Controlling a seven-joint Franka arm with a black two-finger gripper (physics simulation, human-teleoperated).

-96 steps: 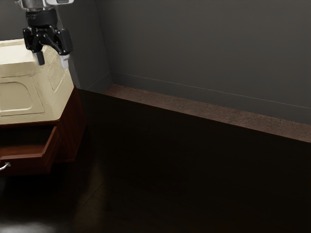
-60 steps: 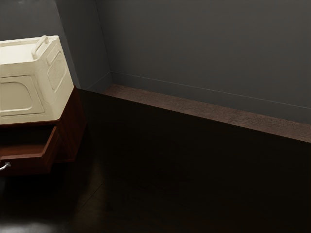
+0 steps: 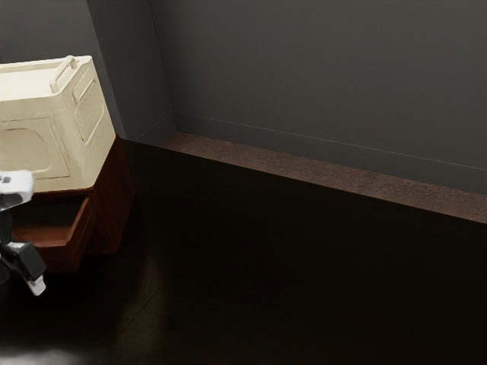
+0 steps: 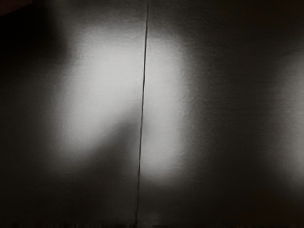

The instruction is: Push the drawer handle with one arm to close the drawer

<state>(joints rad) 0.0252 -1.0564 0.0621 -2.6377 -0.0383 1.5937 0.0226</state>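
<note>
The tool (image 3: 27, 261) has lowered near the exterior view's open drawer (image 3: 63, 258), clenched or not I can't tell; wrist view: tabletop (image 4: 104, 71).

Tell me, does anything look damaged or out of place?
The drawer stands out: it is open beneath the pale box. A thin dark line crosses the tabletop; seam or crack, I cannot tell. Nothing looks spilled.

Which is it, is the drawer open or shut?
Open. In the exterior view, the drawer sticks out from the brown cabinet, and you can see down inside it.
</note>
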